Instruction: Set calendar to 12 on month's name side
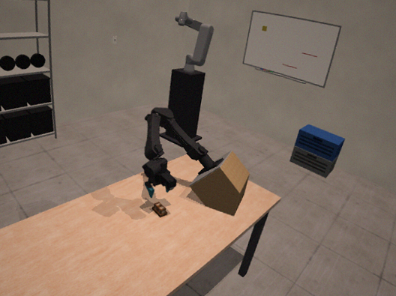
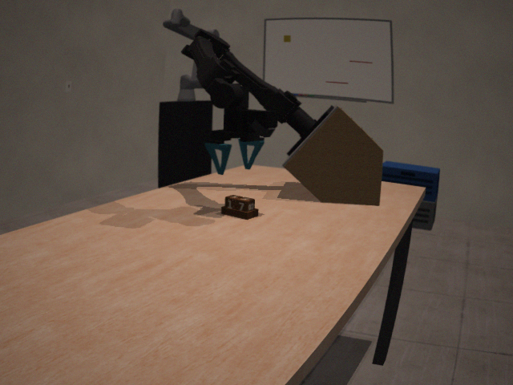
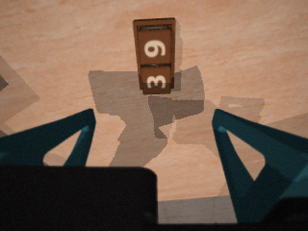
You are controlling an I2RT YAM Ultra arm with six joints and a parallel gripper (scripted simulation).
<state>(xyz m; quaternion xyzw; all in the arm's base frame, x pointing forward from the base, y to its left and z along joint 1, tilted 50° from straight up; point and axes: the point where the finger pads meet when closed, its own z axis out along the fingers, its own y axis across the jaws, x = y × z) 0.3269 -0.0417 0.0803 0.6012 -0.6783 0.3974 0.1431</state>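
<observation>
The small brown calendar tray (image 1: 160,215) (image 2: 245,215) (image 3: 154,21) lies flat on the table with two brown cubes side by side in it. In the exterior view the side faces read 1 on the left cube (image 2: 231,203) and 7 on the right cube (image 2: 241,205). In the wrist view the top faces show a 6 or 9 on the far cube (image 3: 155,48) and a 3 on the near cube (image 3: 156,81). My gripper (image 1: 151,193) (image 2: 233,168) (image 3: 154,115) is open and empty, with its teal fingers pointing down. It hangs above the table, a little short of the tray.
A large tan wedge-shaped box (image 1: 223,183) (image 2: 339,165) at the arm's base stands on the wooden table (image 1: 93,254) (image 2: 165,289), close behind the tray. The table's right edge runs near it. A shelf, a whiteboard and a blue crate stand far off.
</observation>
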